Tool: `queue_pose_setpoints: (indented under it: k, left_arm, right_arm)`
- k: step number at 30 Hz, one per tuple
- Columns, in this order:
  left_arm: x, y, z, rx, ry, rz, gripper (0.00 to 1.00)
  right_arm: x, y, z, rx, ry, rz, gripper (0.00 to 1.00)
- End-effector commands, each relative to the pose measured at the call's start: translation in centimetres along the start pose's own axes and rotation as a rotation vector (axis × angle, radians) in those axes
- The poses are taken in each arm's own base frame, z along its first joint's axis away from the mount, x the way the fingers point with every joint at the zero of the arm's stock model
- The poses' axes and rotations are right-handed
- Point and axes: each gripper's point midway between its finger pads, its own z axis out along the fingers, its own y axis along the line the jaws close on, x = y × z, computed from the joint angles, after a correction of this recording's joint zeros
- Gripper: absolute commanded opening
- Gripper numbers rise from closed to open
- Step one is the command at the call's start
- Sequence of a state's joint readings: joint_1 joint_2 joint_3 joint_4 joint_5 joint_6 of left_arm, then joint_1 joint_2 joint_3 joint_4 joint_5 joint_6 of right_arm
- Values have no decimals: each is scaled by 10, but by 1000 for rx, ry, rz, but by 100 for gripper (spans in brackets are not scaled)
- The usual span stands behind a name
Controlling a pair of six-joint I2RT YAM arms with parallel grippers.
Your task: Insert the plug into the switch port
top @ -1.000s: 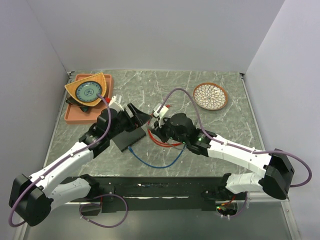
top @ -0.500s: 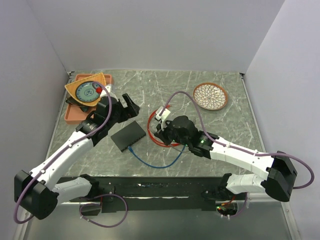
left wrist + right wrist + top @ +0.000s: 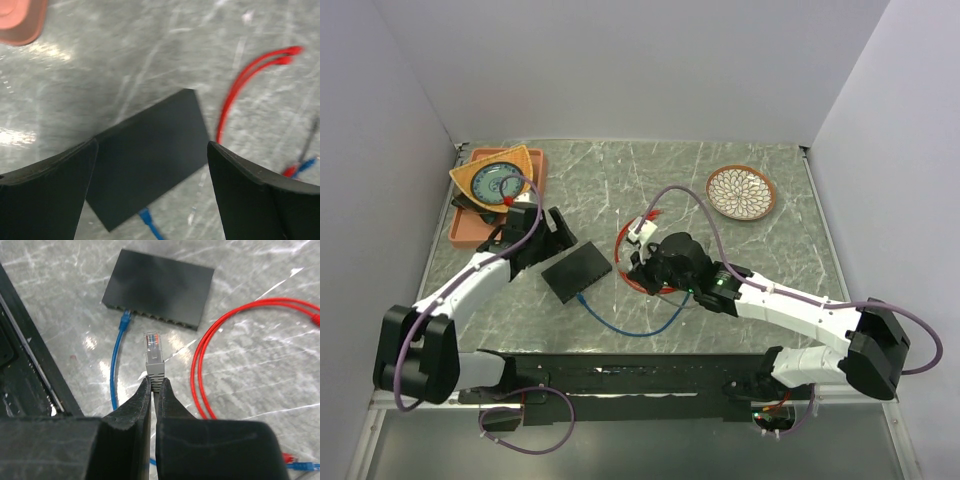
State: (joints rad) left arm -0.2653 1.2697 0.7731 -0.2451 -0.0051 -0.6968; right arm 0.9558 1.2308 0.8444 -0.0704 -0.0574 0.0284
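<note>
The grey marbled worktop (image 3: 650, 170), pale walls (image 3: 620, 70) on three sides, lies open at upper centre. The left fingers (image 3: 45, 200) spread wide, empty, over the flat black switch box (image 3: 576, 272); the right fingers (image 3: 130, 415) pinch the grey plug (image 3: 154, 360).

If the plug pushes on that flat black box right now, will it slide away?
Probably, a bit. The black switch box lies flat on the glossy table, and the left gripper is open, not holding it. It looks thin, so it is likely light. The blue cable at its ports looks limp and would hardly anchor it.

Plug (image 3: 153, 347) just before switch (image 3: 159, 287), prob. apart
</note>
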Motion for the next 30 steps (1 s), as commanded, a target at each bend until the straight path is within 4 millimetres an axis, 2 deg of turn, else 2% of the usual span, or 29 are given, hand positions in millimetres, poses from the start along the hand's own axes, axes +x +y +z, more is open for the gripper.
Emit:
queue_pose_setpoints:
  k: [1, 4, 7, 16, 19, 24, 30]
  left_arm:
    - [-2, 15, 16, 13, 2, -5, 96]
    - [11, 36, 29, -21, 47, -23, 96]
    - [19, 46, 36, -19, 60, -39, 96]
    - [50, 58, 55, -10, 165, -47, 96]
    - [55, 57, 54, 0, 181, -59, 99]
    - [61, 43, 43, 81, 193, -100, 93]
    - [79, 35, 32, 151, 244, -149, 88]
  right_arm:
    - [-3, 8, 1, -42, -1, 27, 0]
    - [2, 12, 2, -60, 14, 39, 0]
    - [9, 14, 5, -68, 39, 53, 0]
    - [29, 21, 15, -104, 106, 71, 0]
    - [36, 23, 18, -107, 125, 78, 0]
    - [47, 27, 25, -112, 166, 85, 0]
    - [61, 28, 36, -83, 219, 83, 0]
